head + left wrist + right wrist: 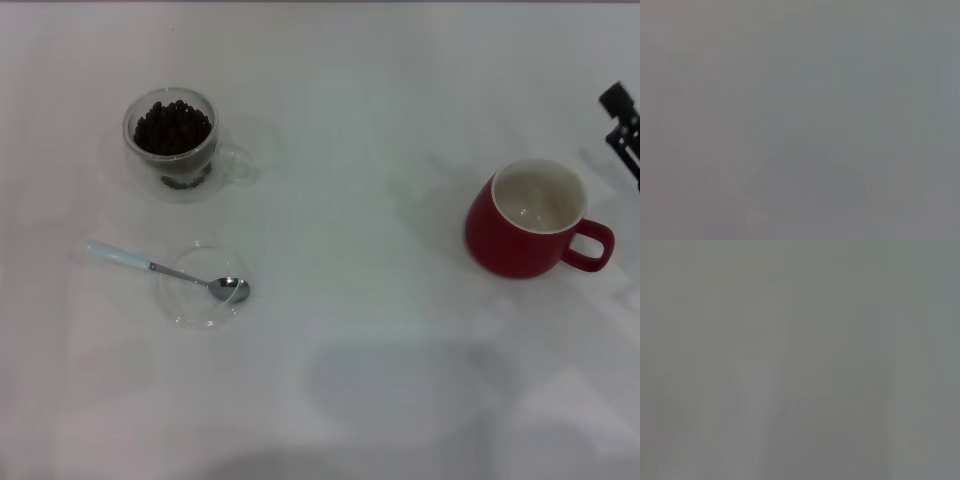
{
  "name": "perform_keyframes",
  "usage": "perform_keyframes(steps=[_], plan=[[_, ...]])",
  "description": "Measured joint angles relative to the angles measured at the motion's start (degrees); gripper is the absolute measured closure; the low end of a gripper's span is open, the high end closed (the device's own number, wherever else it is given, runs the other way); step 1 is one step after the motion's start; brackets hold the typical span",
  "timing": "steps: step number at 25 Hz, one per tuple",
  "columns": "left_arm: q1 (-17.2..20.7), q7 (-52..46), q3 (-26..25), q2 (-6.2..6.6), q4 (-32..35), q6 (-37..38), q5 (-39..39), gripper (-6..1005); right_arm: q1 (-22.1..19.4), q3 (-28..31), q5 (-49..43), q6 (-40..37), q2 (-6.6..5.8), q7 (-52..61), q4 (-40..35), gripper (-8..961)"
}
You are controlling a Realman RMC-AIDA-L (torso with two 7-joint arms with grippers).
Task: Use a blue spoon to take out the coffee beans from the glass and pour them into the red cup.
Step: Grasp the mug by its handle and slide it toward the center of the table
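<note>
In the head view the glass [172, 140] stands at the far left, its handle to the right, filled with dark coffee beans [172, 126]. The blue spoon [165, 270] lies nearer, its metal bowl resting in a shallow clear dish [200, 305] and its pale blue handle sticking out to the left. The red cup [535, 220] stands at the right, cream inside, empty, handle to the right. Part of my right gripper [623, 125] shows at the right edge, beyond the red cup. My left gripper is out of view. Both wrist views show only flat grey.
The things stand on a white table [350, 180]. A shadow falls on the table near the front middle [400, 385].
</note>
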Motion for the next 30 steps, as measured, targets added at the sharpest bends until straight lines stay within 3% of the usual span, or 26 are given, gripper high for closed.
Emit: perform_keyframes(steps=[18, 30], plan=[[0.5, 0.0, 0.0, 0.0, 0.0, -0.2, 0.3, 114, -2.7, -1.5, -9.1, -2.1, -0.15, 6.3, 8.4, 250], [1.3, 0.0, 0.0, 0.0, 0.0, -0.1, 3.0, 114, -3.6, -1.5, -10.3, 8.2, 0.03, 5.7, 8.3, 253]])
